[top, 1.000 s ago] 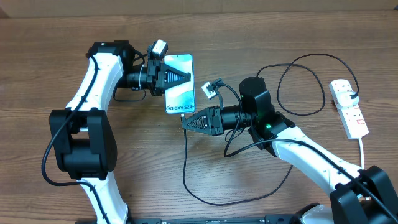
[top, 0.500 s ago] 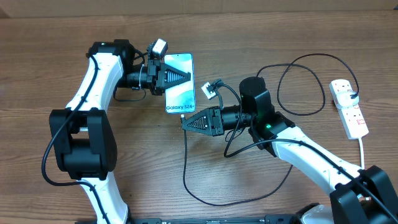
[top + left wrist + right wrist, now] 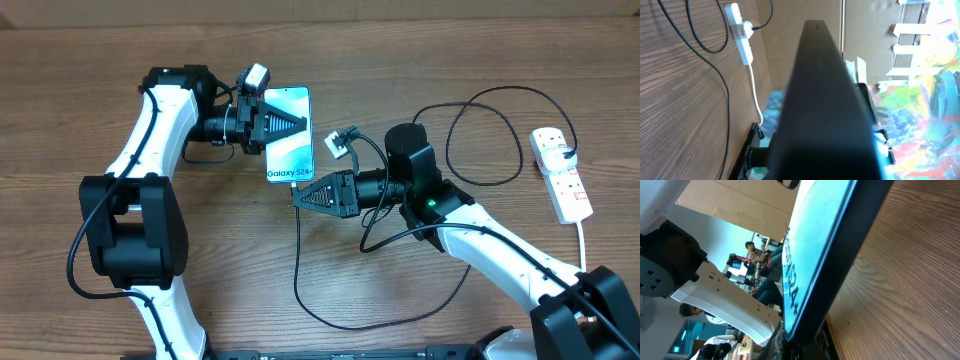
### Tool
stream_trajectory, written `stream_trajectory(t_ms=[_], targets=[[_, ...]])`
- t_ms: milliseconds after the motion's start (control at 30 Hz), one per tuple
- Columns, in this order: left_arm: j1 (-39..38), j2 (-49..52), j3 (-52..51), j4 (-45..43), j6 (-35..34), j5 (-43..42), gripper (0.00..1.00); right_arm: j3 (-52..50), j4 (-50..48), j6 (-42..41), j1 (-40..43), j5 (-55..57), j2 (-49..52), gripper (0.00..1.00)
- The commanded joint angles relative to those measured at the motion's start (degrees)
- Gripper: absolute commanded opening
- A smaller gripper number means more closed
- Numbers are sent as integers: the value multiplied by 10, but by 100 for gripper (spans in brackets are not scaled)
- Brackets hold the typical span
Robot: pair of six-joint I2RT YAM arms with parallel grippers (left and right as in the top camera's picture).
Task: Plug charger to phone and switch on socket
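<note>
The phone (image 3: 291, 150) lies near the table's middle, its blue screen up and dark text at its near end. My left gripper (image 3: 297, 122) reaches in from the left and is shut on the phone's side. The phone's dark edge (image 3: 825, 100) fills the left wrist view. My right gripper (image 3: 298, 192) sits at the phone's near end, shut on the charger plug, which is hidden. The charger's black cable (image 3: 297, 270) drops from the fingertips and loops across to the socket (image 3: 562, 175) at the far right. The phone's end (image 3: 825, 245) stands right at my right jaws.
The socket's white cord (image 3: 583, 245) runs toward the front edge. The black cable makes a wide loop (image 3: 485, 140) between my right arm and the socket, and another along the front. In the left wrist view the socket (image 3: 740, 27) and cable (image 3: 715, 50) lie on the wood.
</note>
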State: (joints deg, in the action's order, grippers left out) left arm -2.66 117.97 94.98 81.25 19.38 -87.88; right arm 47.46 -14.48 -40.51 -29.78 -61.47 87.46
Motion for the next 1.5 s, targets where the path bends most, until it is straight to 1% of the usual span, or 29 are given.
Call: stream_trajectory(t_ms=[0,200,1000,1167,1467], targets=[[-5,-16,5,3,-8,-27,4,6,-4,-2,-2,2,-13,4],[-8,-16,5,1,-7,-26,5,6,-4,-17,-2,2,-13,4],[-8,-16,5,-20,-8,-26,4,6,-5,-30,-2,0,-13,4],[-9,-16,5,-18,-30,-27,5,6,-5,-31,-2,0,-13,4],[-9,-16,5,-21,-31,-22,4,6,-5,-33,-2,0,-13,4]])
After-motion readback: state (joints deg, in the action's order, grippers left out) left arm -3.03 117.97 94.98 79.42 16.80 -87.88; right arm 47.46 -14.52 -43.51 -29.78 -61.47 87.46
